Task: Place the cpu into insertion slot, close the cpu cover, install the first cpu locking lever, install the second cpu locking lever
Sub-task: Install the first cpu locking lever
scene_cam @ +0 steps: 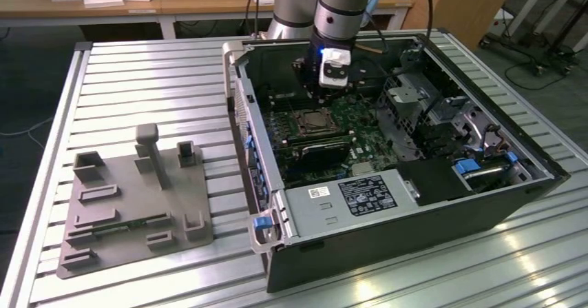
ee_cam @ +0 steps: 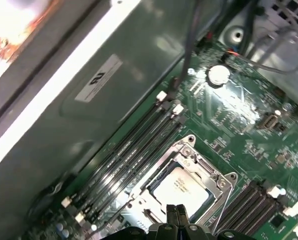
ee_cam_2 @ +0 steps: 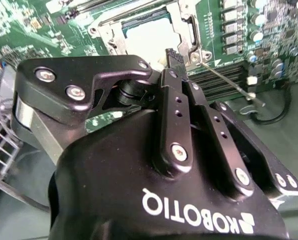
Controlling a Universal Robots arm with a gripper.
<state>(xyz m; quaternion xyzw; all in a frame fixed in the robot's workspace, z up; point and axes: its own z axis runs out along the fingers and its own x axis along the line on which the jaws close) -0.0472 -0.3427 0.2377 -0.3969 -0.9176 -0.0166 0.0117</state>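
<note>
The cpu (ee_cam: 181, 186), a square chip with a silvery top, lies in the insertion slot (scene_cam: 312, 122) on the green motherboard. The silver cpu cover (ee_cam: 218, 181) lies flat around it, and the chip (ee_cam_2: 149, 36) shows through its cut-out centre. A thin metal locking lever (ee_cam_2: 230, 84) sticks out from the socket's corner, raised off the board. My gripper (ee_cam: 177, 212) hovers just above the socket's edge, its black fingertips (ee_cam_2: 173, 54) pressed together with nothing between them. In the exterior view the gripper (scene_cam: 332, 80) hangs inside the open computer case, over the board behind the socket.
Long black memory slots (ee_cam: 134, 150) run on both sides of the socket. The case walls (scene_cam: 241, 108), a drive cage (scene_cam: 414, 94) and cables crowd the space around the arm. A grey fixture plate (scene_cam: 138, 204) lies on the slatted table at the exterior view's left.
</note>
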